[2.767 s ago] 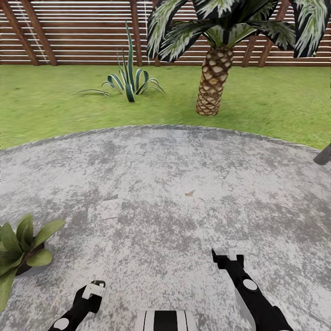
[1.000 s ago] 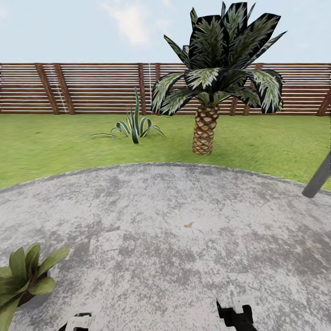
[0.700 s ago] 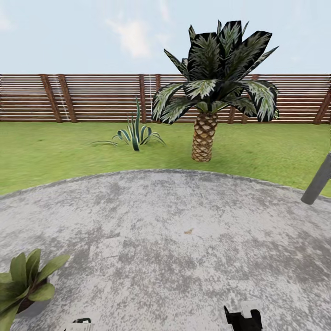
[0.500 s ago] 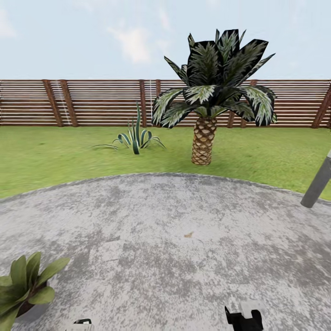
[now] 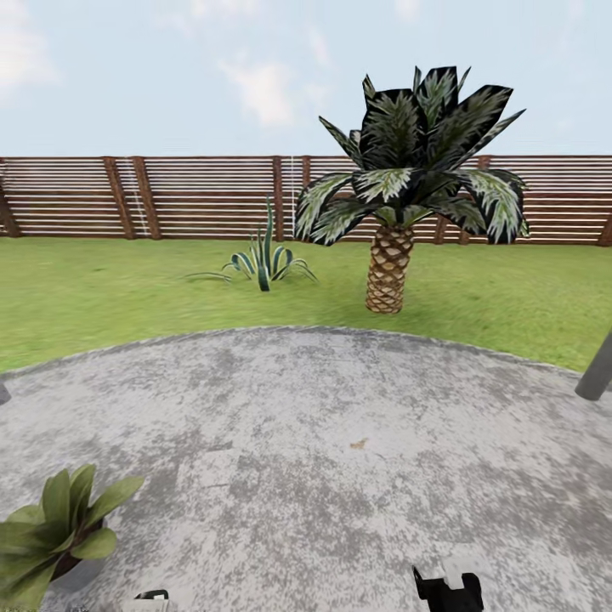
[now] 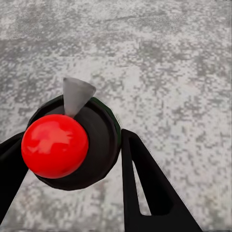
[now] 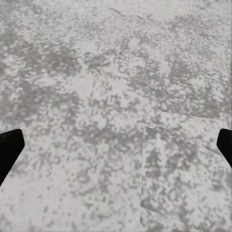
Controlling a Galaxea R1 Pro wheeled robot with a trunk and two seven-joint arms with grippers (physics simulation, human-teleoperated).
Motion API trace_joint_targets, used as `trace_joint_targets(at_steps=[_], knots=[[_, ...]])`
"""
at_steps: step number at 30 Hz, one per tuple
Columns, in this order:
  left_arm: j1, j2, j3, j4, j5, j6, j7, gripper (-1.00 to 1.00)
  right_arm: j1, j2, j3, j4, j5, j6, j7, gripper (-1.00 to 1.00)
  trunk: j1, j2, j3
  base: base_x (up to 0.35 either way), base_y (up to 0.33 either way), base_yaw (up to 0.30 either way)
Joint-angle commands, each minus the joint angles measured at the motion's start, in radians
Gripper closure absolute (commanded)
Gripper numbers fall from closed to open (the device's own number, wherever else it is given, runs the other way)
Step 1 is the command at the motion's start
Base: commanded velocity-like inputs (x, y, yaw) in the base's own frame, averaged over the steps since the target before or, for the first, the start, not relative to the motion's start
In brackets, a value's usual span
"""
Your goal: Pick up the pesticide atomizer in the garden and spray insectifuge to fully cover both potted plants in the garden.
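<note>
Your left gripper (image 6: 72, 169) is pinching the spray bottle (image 6: 92, 140), its two black fingers (image 6: 145, 188) pressed against the dark round body on either side; a red ball sits on top and a pale grey cone nozzle points out over the paved patio (image 6: 169, 72). Your right gripper (image 7: 116, 145) has its fingers spread wide, with only bare paving between them. From the head camera, one potted plant (image 5: 55, 535) stands near you at the left on the patio. Farther off on the lawn (image 5: 102, 297) are a spiky agave (image 5: 265, 259) and a palm (image 5: 399, 195) before the wooden fence (image 5: 170, 195). A grey post (image 5: 597, 370) leans in at the far right edge.
</note>
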Motion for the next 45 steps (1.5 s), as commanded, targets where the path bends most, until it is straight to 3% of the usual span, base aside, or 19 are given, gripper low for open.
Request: trace_joint_targets(at_steps=[1, 3, 7, 11, 27, 34, 45], knots=[[-0.001, 0.0, 0.001, 0.001, 0.004, -0.002, -0.007, 1.0, 0.0, 0.0, 0.0, 0.001, 0.006, -0.003, -0.001, -1.0, -0.004, 0.007, 0.001, 0.0, 0.0, 0.164], [-0.001, 0.0, 0.002, 0.001, 0.004, -0.002, -0.007, 1.0, 0.0, -0.001, -0.001, 0.0, 0.006, -0.008, -0.001, -1.0, -0.012, 0.021, 0.005, 0.0, 0.0, 0.164], [-0.001, 0.001, 0.003, 0.001, 0.004, -0.002, -0.006, 1.0, 0.0, -0.012, -0.004, 0.0, 0.005, -0.113, -0.002, -1.0, -0.027, 0.049, 0.012, 0.0, 0.0, 0.164], [-0.001, 0.002, 0.003, 0.001, 0.004, -0.002, -0.006, 1.0, 0.0, -0.011, -0.005, 0.001, 0.006, -0.147, -0.002, -1.0, -0.043, 0.077, 0.02, 0.0, 0.0, 0.164], [-0.001, 0.002, 0.002, 0.001, 0.004, -0.002, -0.006, 1.0, 0.0, -0.005, -0.003, 0.002, 0.006, -0.154, -0.003, -1.0, -0.104, 0.189, 0.067, 0.0, 0.0, 0.039], [-0.001, 0.002, 0.002, 0.001, 0.004, -0.002, -0.006, 1.0, 0.0, -0.004, -0.003, 0.002, 0.006, -0.154, -0.003, -1.0, -0.131, 0.238, 0.089, 0.0, 0.0, 0.225], [-0.001, 0.001, 0.002, 0.0, 0.004, -0.002, -0.006, 1.0, 0.0, -0.004, -0.003, 0.002, 0.007, -0.154, -0.003, -1.0, -0.131, 0.238, 0.089, 0.004, -0.007, 0.277]])
